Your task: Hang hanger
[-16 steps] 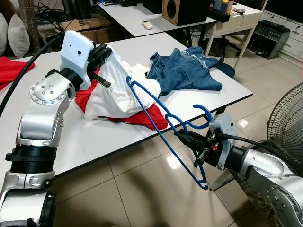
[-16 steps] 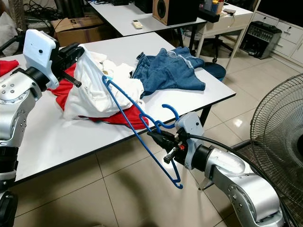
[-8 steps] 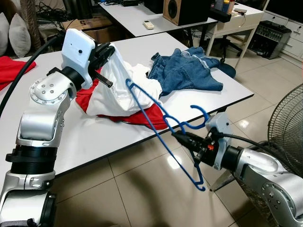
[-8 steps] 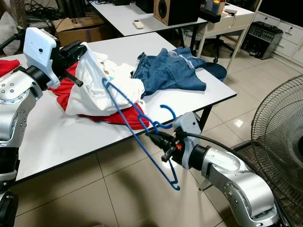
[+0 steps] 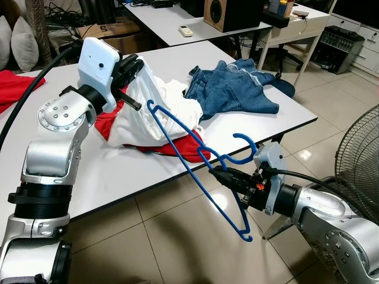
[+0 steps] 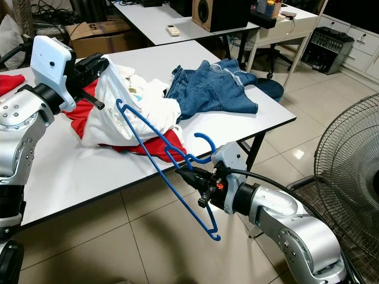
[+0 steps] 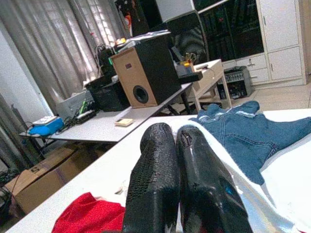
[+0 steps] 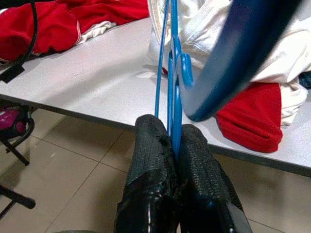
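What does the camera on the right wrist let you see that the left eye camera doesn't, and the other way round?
Right wrist view: a close look at the right pincer, its two black fingers clamped on the blue hanger near its hook.

Left eye view: the whole scene. The left pincer grips the white garment above the white table, with the blue jeans farther back and a fan on the robot's right.

Both: the hanger, the white garment, the red cloth beneath it, the table edge and the tiled floor.
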You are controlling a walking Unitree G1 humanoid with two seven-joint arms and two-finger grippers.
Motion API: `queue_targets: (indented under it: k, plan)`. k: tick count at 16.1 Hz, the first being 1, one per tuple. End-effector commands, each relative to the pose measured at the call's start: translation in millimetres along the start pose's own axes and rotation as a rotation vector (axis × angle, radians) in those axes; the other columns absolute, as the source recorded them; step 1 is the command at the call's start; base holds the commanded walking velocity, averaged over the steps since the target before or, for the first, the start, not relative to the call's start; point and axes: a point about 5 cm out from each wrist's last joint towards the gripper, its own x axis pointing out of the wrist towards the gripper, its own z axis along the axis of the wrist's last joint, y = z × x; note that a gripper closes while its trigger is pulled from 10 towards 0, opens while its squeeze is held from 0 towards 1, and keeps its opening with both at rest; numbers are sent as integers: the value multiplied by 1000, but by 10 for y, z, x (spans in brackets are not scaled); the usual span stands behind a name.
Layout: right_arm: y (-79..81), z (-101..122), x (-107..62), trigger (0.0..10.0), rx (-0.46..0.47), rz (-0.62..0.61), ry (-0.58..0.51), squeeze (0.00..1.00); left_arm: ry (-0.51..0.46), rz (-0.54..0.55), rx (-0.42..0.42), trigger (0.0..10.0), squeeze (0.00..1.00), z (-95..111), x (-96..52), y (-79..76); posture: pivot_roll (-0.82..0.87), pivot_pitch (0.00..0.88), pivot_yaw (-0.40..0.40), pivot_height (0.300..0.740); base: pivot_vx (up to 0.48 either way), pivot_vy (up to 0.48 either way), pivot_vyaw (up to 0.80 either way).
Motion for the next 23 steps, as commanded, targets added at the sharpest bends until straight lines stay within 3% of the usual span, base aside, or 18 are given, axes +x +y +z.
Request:
queue_targets:
  k: [1, 5, 7, 10, 12, 14, 16, 17, 18, 19, 21, 23]
  plan:
    - [-25, 19, 7, 0, -9, -13, 2, 0, -14, -24, -3, 0, 0, 28, 3, -39, -145, 0, 9, 740, 0, 0, 0]
    - [-198, 5, 102, 0, 28, -89, -15, 0, -15, -60, 18, 0, 0, 40, -17, -14, -138, 0, 14, 740, 0, 0, 0]
    - [-316, -93, 96, 0, 120, -175, 10, 0, -22, -54, 44, 0, 0, 67, -106, 73, -130, 0, -2, 740, 0, 0, 0]
    - [-519, -49, 62, 0, 193, -308, -33, 0, -16, -34, 67, 0, 0, 68, -161, 143, -126, 0, -7, 740, 0, 0, 0]
    - [-651, 110, 80, 0, 212, -351, -124, 0, -9, 6, 76, 0, 0, 66, -160, 202, -124, 0, -8, 740, 0, 0, 0]
    - [-731, 525, 197, 0, 159, -338, -309, 0, -62, 125, 107, 0, 0, 167, -54, 342, -123, 0, -9, 740, 0, 0, 0]
    - [-707, 930, 187, 0, 79, -326, -518, 0, -196, 245, 136, 0, 0, 416, -12, 511, -123, 0, -9, 740, 0, 0, 0]
    - [-639, 1178, 135, 0, 56, -292, -652, 0, -333, 315, 126, 0, 0, 645, -38, 627, -124, 0, -7, 740, 0, 0, 0]
    - [-582, 1181, 135, 0, 44, -264, -637, 0, -361, 321, 112, 0, 0, 692, -77, 655, -129, 0, -2, 740, 0, 0, 0]
    - [-552, 1024, 174, 0, 47, -257, -558, 0, -289, 287, 121, 0, 0, 549, -88, 595, -130, 0, -1, 740, 0, 0, 0]
    - [-504, 482, 240, 0, 135, -288, -333, 0, -135, 195, 117, 0, 0, 190, -122, 365, -131, 0, 1, 740, 0, 0, 0]
    - [-445, 299, 251, 0, 236, -286, -306, 0, -117, 145, 106, 0, 0, 96, -142, 265, -131, 0, 0, 740, 0, 0, 0]
